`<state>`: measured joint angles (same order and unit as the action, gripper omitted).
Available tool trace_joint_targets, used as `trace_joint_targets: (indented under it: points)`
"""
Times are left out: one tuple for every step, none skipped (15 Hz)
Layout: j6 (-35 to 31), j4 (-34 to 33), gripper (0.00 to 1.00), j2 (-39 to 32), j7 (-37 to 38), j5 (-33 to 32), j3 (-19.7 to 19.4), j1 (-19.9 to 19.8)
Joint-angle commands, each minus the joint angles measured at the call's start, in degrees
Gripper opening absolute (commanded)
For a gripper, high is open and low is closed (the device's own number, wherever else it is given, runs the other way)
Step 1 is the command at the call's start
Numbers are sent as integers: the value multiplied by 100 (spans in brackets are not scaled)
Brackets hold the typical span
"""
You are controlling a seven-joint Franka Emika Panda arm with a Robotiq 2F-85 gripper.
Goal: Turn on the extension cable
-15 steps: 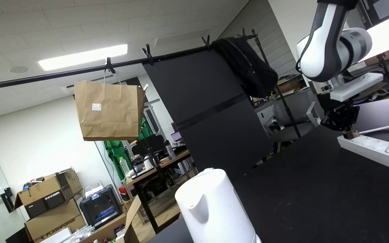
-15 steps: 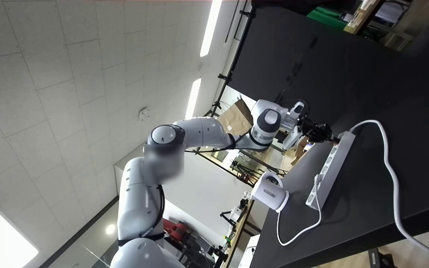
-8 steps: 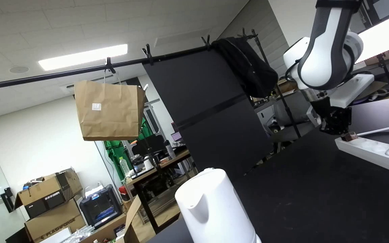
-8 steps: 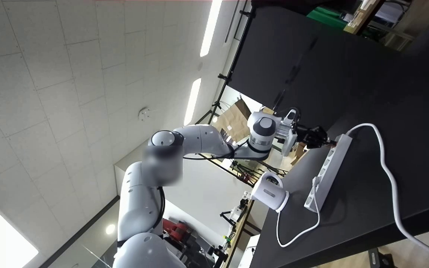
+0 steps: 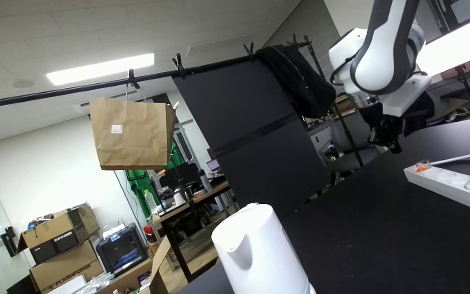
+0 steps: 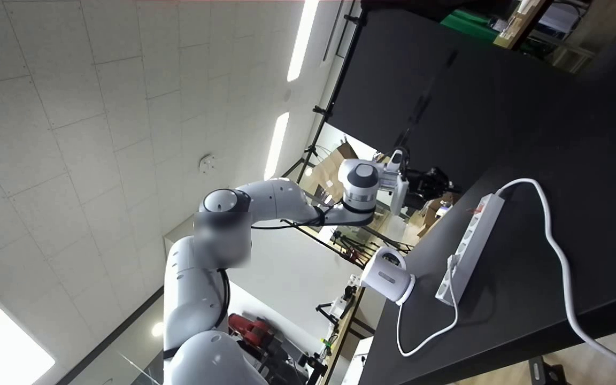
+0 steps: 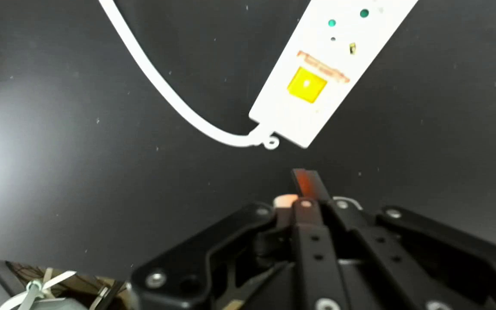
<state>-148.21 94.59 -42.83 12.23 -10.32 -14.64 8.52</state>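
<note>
Just gone from right at the switch [image 7: 307, 85] to up and back from it, with the hand [image 7: 305, 174] clenched tight around nothing. Likely pressed and on, by the bright glow, yellow in the wrist view, orange in both exterior views; so maybe nearly done. For the extension cable [image 7: 337, 52]: flat on the table [image 7: 144, 193], low in front of the hand, long and white, with a cord [image 7: 165, 89] curling from the end nearest the hand and one plug [image 6: 453, 260] stuck in farther off.
</note>
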Motion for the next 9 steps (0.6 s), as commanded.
trace_joint_targets:
  points:
    - [-85,418,0,812,48,-19,79,-203]
    - [-29,434,0,946,32,-12,92,-261]
    - [9,446,26,1047,-13,-42,95,-318]
    - [43,457,27,1123,-7,-6,118,-393]
    - [103,462,33,1192,-41,12,147,-464]
    - [200,463,39,1242,-105,61,205,-556]
    - [305,452,46,1275,-172,99,263,-638]
    - [432,440,54,1296,-263,135,331,-723]
    - [605,407,60,1308,-380,184,417,-813]
